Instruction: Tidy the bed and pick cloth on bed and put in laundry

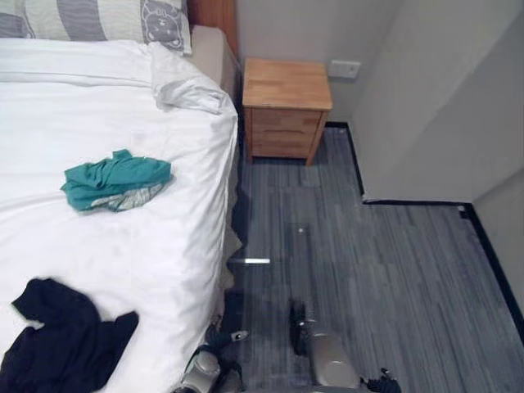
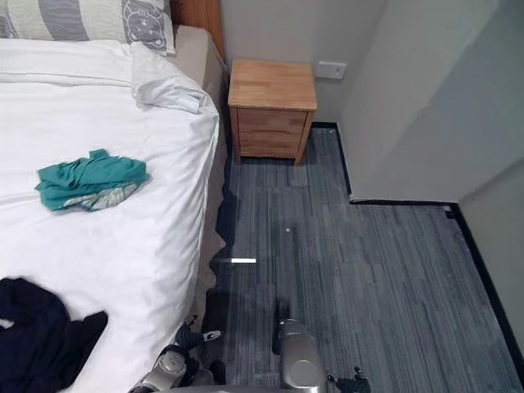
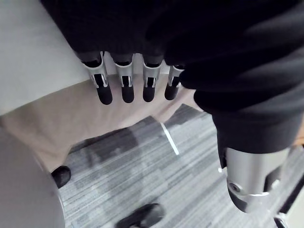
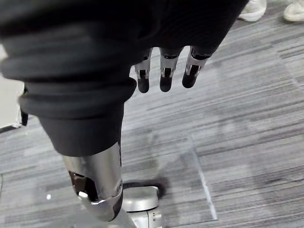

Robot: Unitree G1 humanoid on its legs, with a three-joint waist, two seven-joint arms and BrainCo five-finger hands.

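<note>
A crumpled teal cloth (image 1: pixel 115 182) lies in the middle of the white bed (image 1: pixel 164 262). Near the bed's foot, at the lower left, lies a dark navy garment (image 1: pixel 65 336). The white duvet is rumpled and folded back at its top right corner (image 1: pixel 188 92), below striped pillows (image 1: pixel 98 18). My left hand (image 3: pixel 122 85) hangs by the bed's side with straight fingers and holds nothing. Over the grey floor, my right hand (image 4: pixel 164 76) hangs with relaxed fingers, also holding nothing. Both hands are well away from the two cloths.
A wooden nightstand (image 1: pixel 285 106) stands against the wall right of the bed's head. Grey plank floor (image 1: pixel 377 278) runs along the bed's right side, bounded by white walls with a black skirting. A person's white shoes (image 4: pixel 251 9) stand on the floor.
</note>
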